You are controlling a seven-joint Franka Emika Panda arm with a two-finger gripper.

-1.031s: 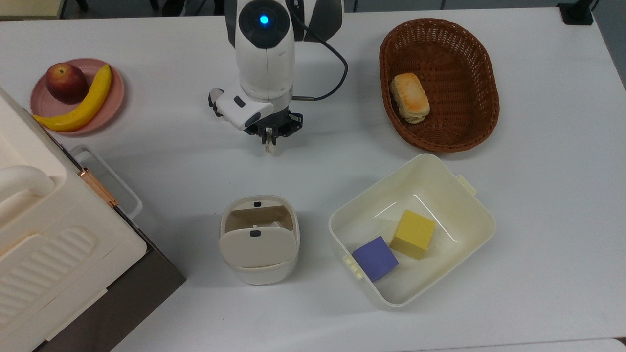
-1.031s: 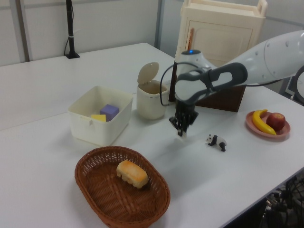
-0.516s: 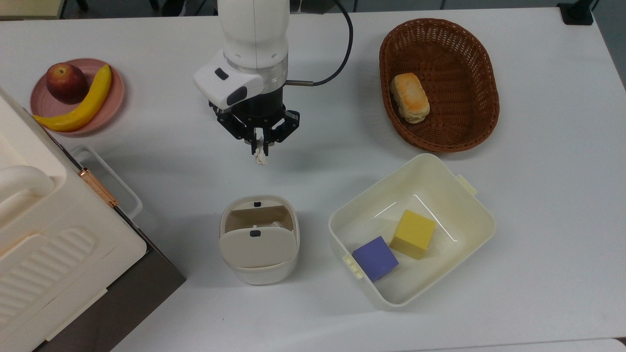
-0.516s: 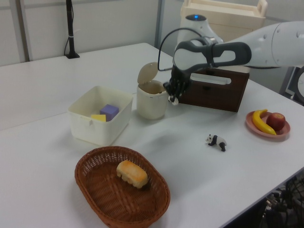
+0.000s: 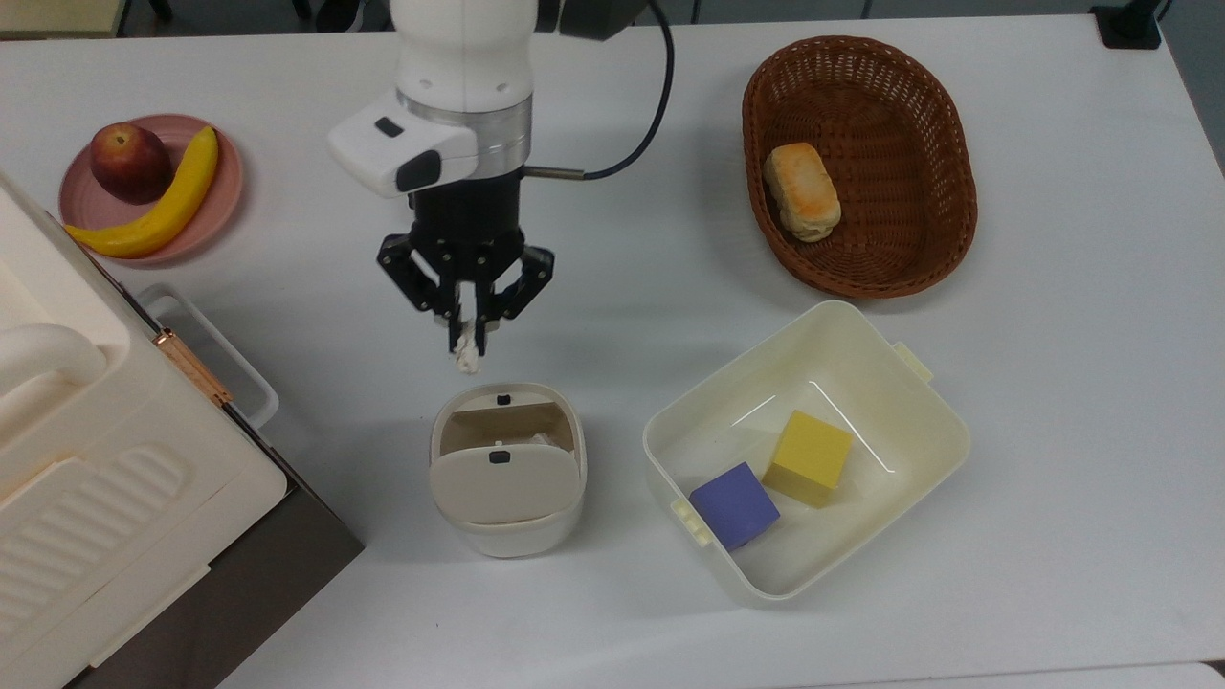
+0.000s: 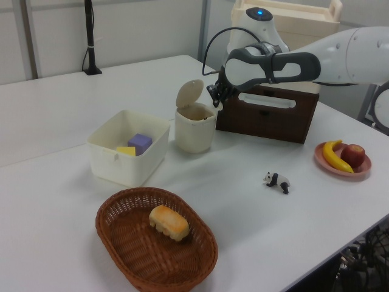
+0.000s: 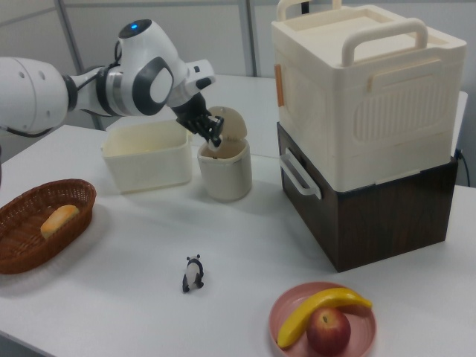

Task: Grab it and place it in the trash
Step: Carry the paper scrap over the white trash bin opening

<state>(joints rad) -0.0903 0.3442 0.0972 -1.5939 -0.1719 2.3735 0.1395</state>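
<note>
The gripper [image 5: 465, 335], jaws pinched on the wad [image 5: 466, 358], hangs just short of the bin [image 5: 507, 536], whose lid stands open to take it.

Crumpled paper wad [image 5: 466, 356]; smooth plastic bin [image 5: 507, 469].

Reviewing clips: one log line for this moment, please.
gripper: shut on paper wad | position: raised beside trash bin | lid: open | wad: not yet released

Bright even overhead light; soft faint shadows; side views slightly soft.
</note>
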